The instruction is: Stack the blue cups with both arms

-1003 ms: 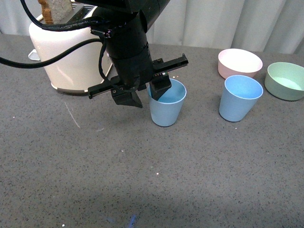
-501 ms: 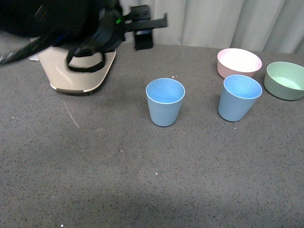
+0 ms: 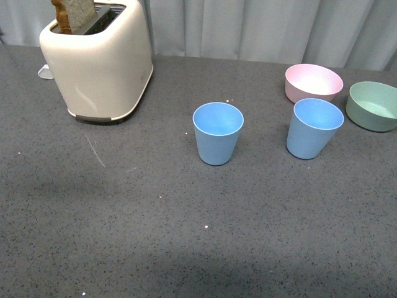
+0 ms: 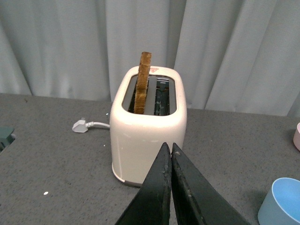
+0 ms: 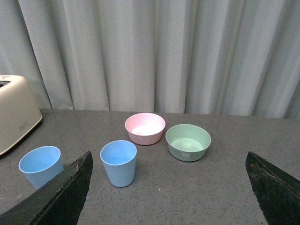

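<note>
Toaster (image 3: 99, 59): we find it at the back left, with a bread slice (image 3: 73, 13) standing in its slot.
Left cup (image 3: 217, 133): mid-table, to the right of the toaster and nearer us.
Right cup (image 3: 313, 129): well apart to the right, just before the farther bowl (image 3: 313, 82).
Nearer bowl (image 3: 372, 105): we see it rightmost.

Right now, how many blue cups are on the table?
2. One cup stands right of the toaster; the other cup stands in front of the pink bowl. None seems hidden.

Soft even light, sharp focus
</note>
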Action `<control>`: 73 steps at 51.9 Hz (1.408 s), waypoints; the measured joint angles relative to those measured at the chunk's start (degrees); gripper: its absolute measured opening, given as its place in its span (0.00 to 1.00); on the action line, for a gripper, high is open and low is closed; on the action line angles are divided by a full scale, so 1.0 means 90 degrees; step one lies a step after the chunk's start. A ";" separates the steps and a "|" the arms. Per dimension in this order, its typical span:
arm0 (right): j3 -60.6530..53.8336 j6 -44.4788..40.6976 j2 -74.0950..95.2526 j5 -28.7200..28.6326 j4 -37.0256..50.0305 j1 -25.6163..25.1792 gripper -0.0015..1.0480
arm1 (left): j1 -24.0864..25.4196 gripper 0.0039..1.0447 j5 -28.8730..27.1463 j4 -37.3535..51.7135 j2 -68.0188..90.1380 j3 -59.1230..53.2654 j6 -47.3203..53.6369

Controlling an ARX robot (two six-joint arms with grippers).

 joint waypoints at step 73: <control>0.0000 0.0002 0.0000 0.0007 0.0000 0.0000 0.91 | 0.1132 0.03 0.1095 -0.4634 -0.6402 -0.1632 0.0027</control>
